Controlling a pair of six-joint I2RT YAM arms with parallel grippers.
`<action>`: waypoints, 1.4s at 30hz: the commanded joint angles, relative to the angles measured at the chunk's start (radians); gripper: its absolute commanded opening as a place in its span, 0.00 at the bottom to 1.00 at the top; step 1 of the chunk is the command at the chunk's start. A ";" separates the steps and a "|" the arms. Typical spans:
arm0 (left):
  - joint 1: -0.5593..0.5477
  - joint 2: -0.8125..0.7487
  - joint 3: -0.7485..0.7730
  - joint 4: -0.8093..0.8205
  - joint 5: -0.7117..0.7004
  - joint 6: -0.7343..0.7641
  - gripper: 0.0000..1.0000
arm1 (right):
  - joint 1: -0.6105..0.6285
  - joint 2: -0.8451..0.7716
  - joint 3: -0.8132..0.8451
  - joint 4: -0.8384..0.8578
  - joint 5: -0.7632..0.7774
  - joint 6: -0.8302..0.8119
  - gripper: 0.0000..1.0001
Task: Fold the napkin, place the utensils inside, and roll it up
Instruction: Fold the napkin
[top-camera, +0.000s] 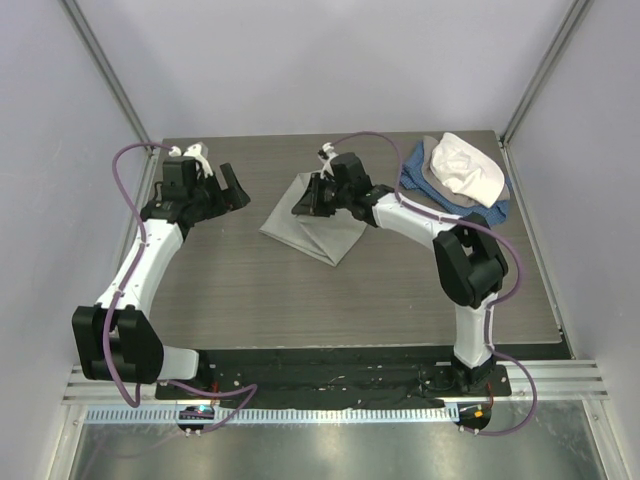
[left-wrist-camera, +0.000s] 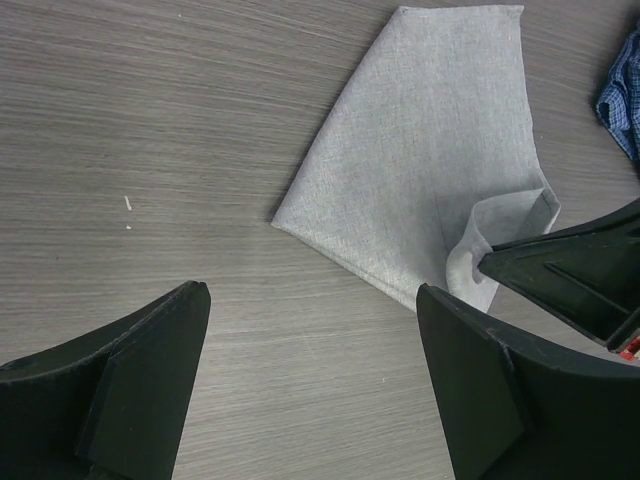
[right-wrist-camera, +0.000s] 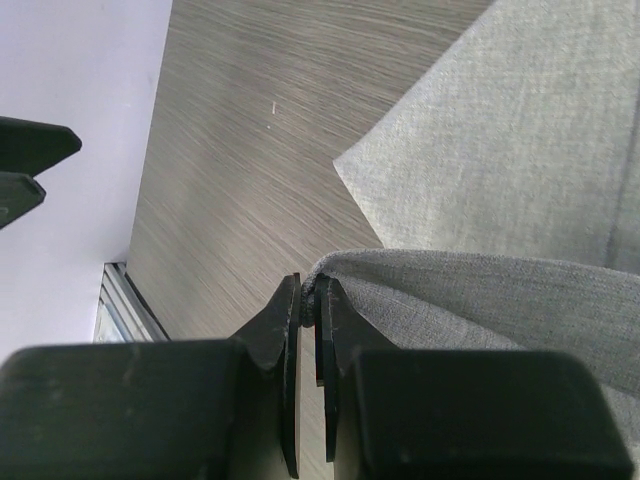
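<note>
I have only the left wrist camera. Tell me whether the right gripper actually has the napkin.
Observer: Yes. The right wrist view shows the right gripper shut on a raised fold of the napkin.
Operator: Tell me what that blue scrap at my right edge is.
Observer: It is part of a heap of cloths at the far right corner of the table, with a white cloth on top.
Operator: Place my own gripper for me.
Observer: From above, the left gripper hangs open to the left of the napkin, apart from it.
</note>
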 joint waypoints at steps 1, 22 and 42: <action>0.010 -0.010 0.002 0.037 0.023 -0.004 0.90 | 0.013 0.047 0.081 0.075 -0.032 0.002 0.01; 0.027 0.021 -0.004 0.050 0.082 -0.037 0.90 | 0.056 0.294 0.290 0.022 -0.107 -0.030 0.04; 0.016 0.102 -0.044 0.113 0.141 -0.073 0.87 | 0.010 0.118 0.289 -0.013 -0.042 -0.169 0.65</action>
